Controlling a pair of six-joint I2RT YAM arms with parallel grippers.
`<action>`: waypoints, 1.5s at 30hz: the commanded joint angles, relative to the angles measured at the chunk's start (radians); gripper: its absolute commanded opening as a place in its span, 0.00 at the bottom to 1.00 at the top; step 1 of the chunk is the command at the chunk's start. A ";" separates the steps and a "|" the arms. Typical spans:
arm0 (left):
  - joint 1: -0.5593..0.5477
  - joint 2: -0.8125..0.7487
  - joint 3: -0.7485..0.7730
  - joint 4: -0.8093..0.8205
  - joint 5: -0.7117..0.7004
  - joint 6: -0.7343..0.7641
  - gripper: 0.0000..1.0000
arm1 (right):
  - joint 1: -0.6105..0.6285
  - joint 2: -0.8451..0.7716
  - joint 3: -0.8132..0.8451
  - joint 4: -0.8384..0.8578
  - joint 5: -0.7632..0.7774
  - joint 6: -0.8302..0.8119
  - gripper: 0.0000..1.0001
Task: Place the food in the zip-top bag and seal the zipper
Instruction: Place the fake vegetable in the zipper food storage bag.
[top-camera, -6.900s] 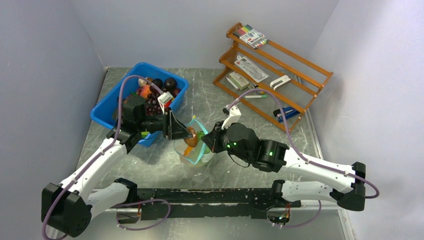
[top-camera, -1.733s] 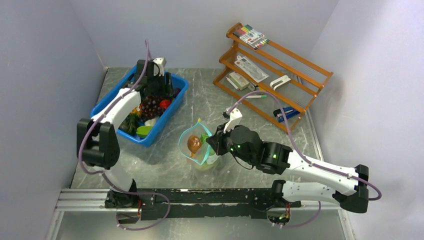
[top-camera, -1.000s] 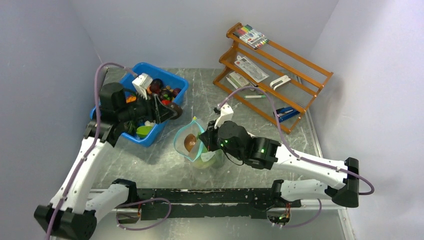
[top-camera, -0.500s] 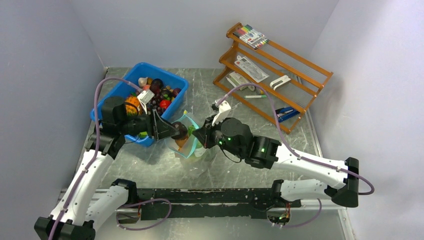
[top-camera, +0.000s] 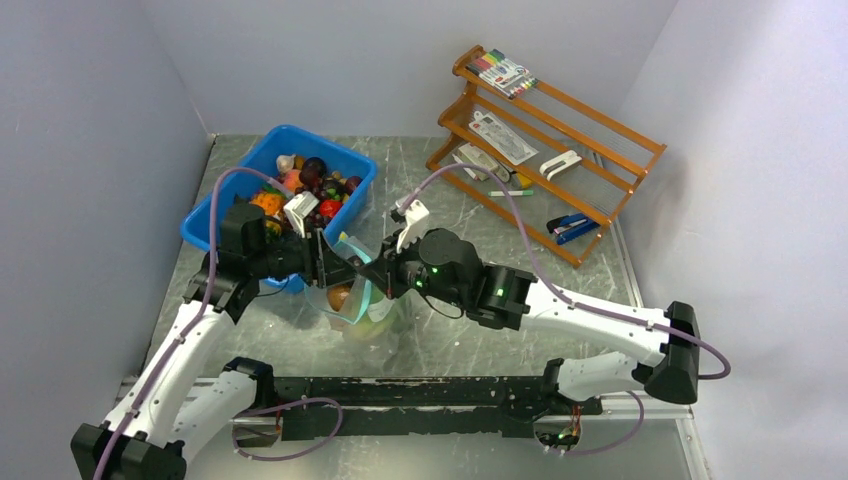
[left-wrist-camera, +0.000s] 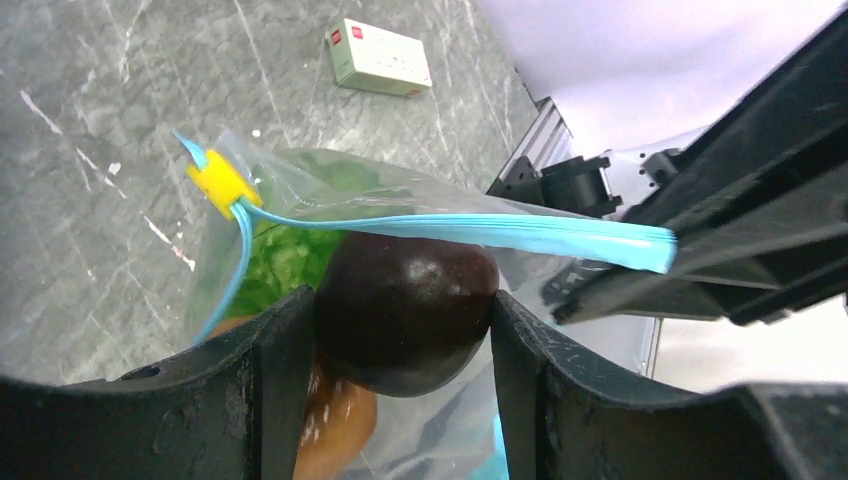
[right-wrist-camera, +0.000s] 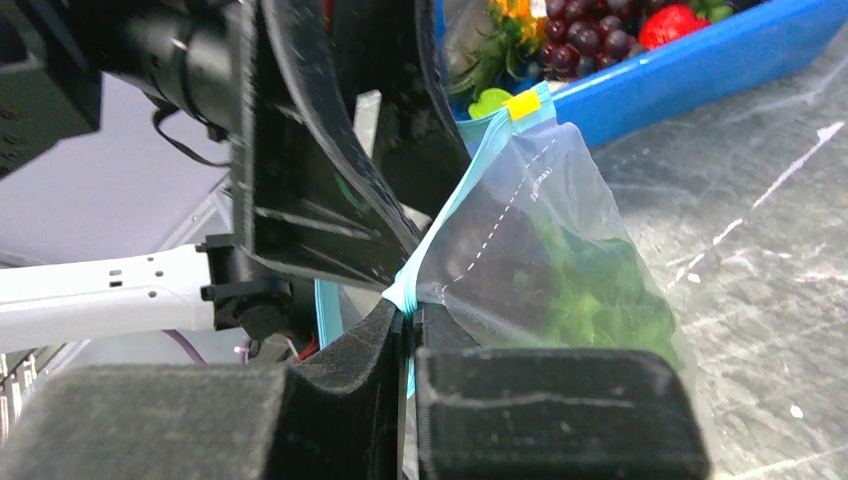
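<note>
The clear zip-top bag (top-camera: 352, 303) stands between the arms with its mouth held open. My right gripper (right-wrist-camera: 411, 315) is shut on the bag's teal-blue zipper strip (right-wrist-camera: 455, 205) and holds that edge up; it also shows in the top view (top-camera: 378, 272). My left gripper (left-wrist-camera: 400, 330) is shut on a dark round fruit (left-wrist-camera: 405, 310) and holds it at the bag's mouth, just under the zipper strip (left-wrist-camera: 450, 228). Green lettuce (left-wrist-camera: 285, 260) and a brown-orange piece (left-wrist-camera: 335, 435) lie inside the bag. The yellow zipper tip (left-wrist-camera: 222, 183) sits at the strip's far end.
The blue bin (top-camera: 215, 215) with grapes (right-wrist-camera: 580, 35) and other toy food stands at the back left, close behind the bag. A wooden rack (top-camera: 560, 130) with markers and stationery stands at the back right. A small white box (left-wrist-camera: 380, 58) lies on the table.
My left arm has come from the blue bin to the bag's mouth with the dark fruit in its gripper. My right gripper has shifted left with the bag's edge.
</note>
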 joint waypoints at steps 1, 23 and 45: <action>-0.041 -0.005 0.006 -0.057 -0.075 0.014 0.33 | -0.003 0.012 0.078 0.081 -0.018 -0.036 0.00; -0.105 -0.005 0.124 -0.201 -0.204 0.022 0.60 | -0.005 -0.062 -0.005 0.134 0.016 -0.004 0.00; -0.104 -0.079 0.315 -0.215 -0.341 -0.010 0.88 | -0.008 -0.209 -0.110 0.019 0.166 -0.017 0.00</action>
